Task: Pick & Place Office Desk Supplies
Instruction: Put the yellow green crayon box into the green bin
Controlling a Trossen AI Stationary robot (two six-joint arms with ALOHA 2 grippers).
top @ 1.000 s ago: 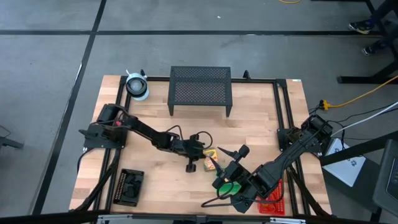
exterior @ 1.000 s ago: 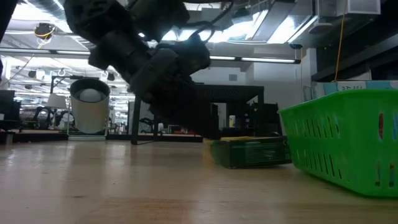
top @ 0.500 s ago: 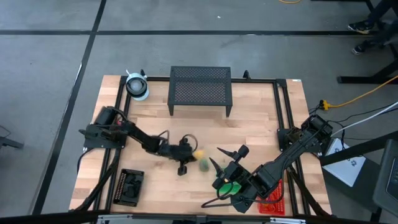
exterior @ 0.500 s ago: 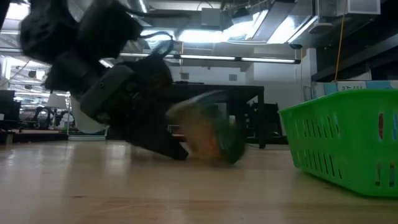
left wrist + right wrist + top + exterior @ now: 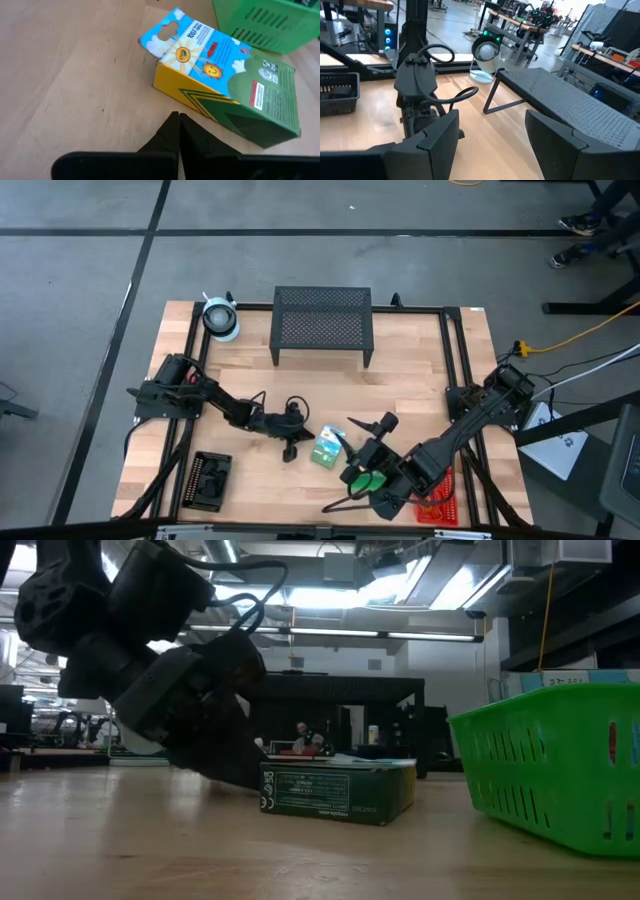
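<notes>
Left wrist view gives us the crayon box (image 5: 220, 82) lying flat on the table (image 5: 75, 75), "100%" legible on its sunny blue face. Our left gripper (image 5: 178, 131), jaws together, sits just short of it; at two o'clock stands the green tray (image 5: 270, 25). Right gripper (image 5: 362, 432), jaws apart, hovers nearby.

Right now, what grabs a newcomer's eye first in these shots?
The bright crayon box, yellow and green with a sun on a blue face, lies on the wood just beyond the shut left tool. Next is the green tray near the table's front right, under the open right tool. A large black mesh stand sits at the back.
</notes>
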